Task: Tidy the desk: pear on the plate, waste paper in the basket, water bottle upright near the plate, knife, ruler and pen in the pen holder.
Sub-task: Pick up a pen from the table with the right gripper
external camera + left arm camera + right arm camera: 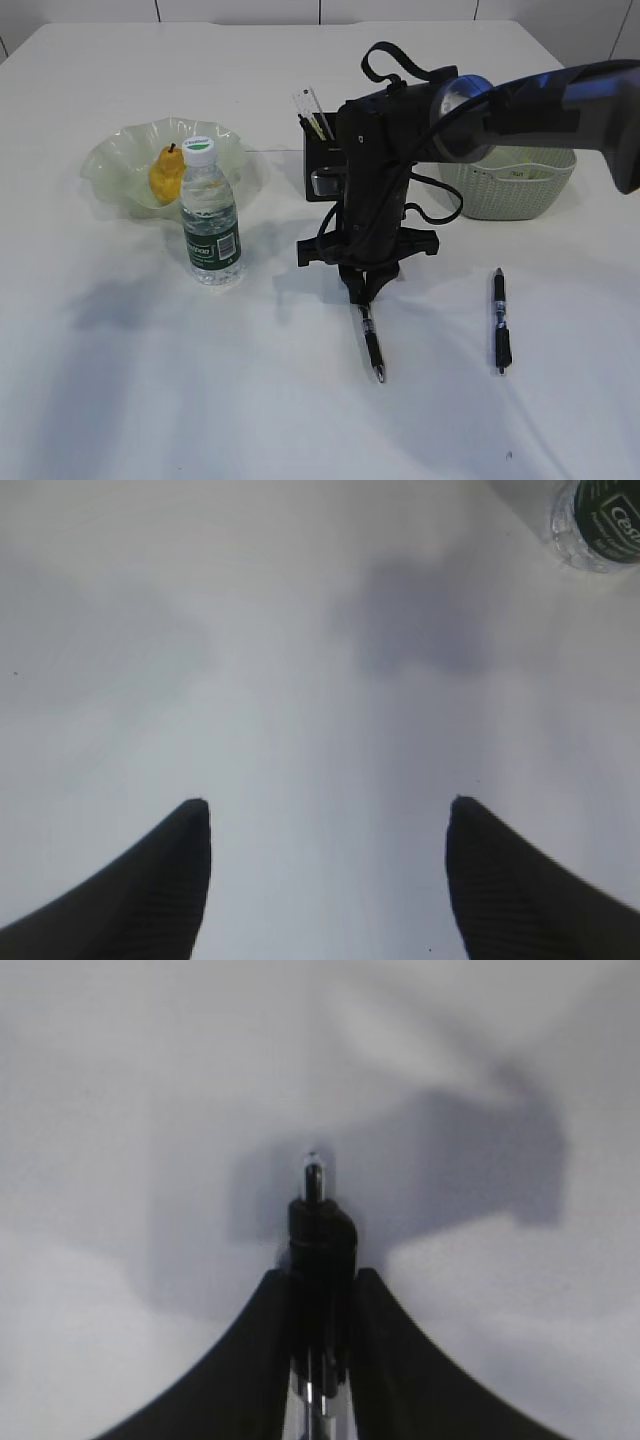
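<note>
Lab-style test bench: bare white table (120,400), pale panelled wall (240,10), robot arm (560,100).

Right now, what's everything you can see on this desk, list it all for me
pear: one, yellow-orange, lying in the plate
plate: one, pale green glass with wavy rim, far left of the table
water bottle: one, clear with dark green label and pale cap, upright just in front of the plate
pen holder: one, black, centre back, with a clear ruler sticking out
basket: one, sage green, right back, mostly behind the arm
pens: two, black; one under the right gripper, one lying free to its right
table: one, white
left gripper: open over bare table
right gripper: closed on the pen, low at the table
</note>
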